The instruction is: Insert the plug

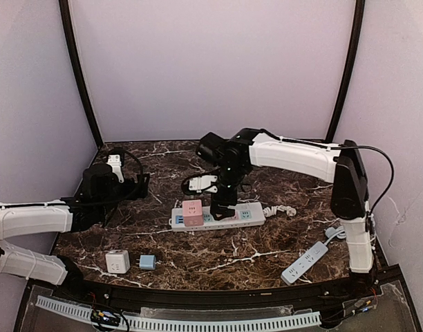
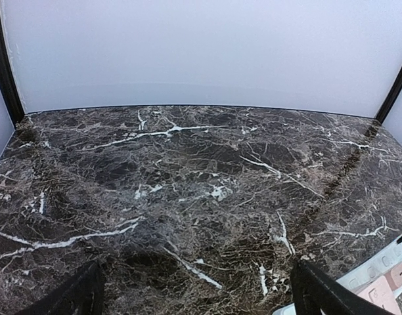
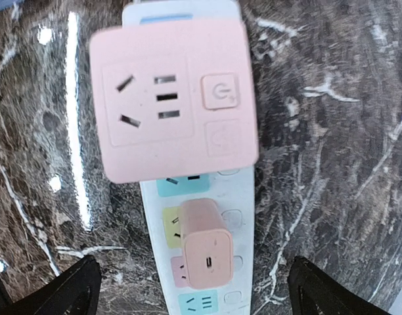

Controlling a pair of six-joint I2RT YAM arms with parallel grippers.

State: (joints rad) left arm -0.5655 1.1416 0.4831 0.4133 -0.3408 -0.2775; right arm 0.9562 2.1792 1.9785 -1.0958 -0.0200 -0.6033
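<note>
A white power strip [image 1: 249, 214] with coloured sockets lies mid-table. A large pink cube adapter [image 1: 193, 212] sits on its left end. In the right wrist view a small pink charger plug [image 3: 206, 246] stands upright on the strip [image 3: 244, 197], over the yellow and pink sockets, below the pink cube [image 3: 171, 98]. My right gripper [image 1: 223, 200] hovers over the strip, open [image 3: 194, 295], with its fingers [image 3: 69, 292] wide apart on either side of the plug and not touching it. My left gripper [image 1: 139, 185] is open and empty [image 2: 198, 295] over bare marble at the left.
A white cube adapter [image 1: 117, 261] and a small blue plug [image 1: 148, 262] lie near the front left. A second white strip [image 1: 305, 262] lies at the front right with its cord. The strip's corner [image 2: 375, 269] shows in the left wrist view.
</note>
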